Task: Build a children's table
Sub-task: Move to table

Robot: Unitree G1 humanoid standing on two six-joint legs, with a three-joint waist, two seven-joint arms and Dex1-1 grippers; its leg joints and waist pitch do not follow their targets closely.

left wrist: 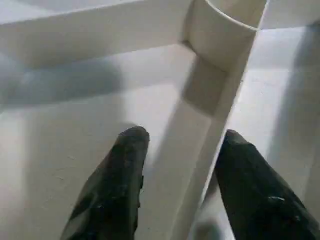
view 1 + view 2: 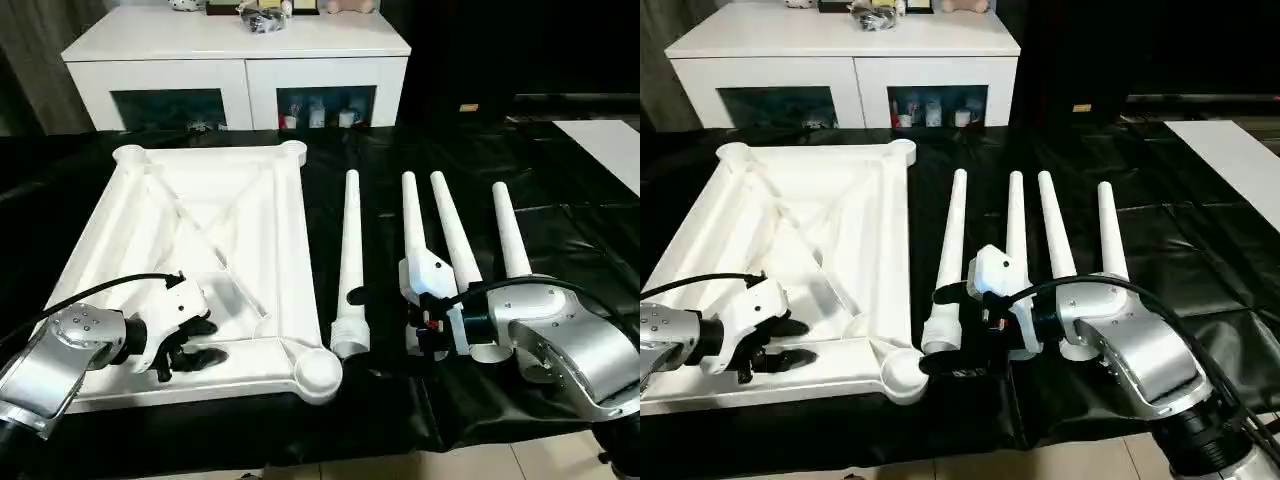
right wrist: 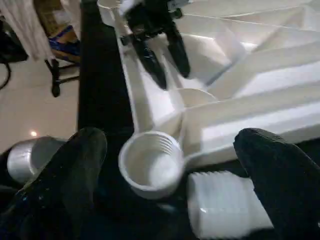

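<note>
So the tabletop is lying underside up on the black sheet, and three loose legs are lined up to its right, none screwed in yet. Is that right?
Not quite: there are four loose legs, not three, as the left eye view shows. The rest holds: the tabletop lies ribbed side up on the black sheet, the legs lie side by side to its right, and the near corner socket is empty in the right wrist view.

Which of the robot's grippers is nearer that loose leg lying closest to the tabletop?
The right gripper: its open fingers flank that leg's threaded end. The left gripper is farther off, open over a rib inside the upturned tabletop.
</note>
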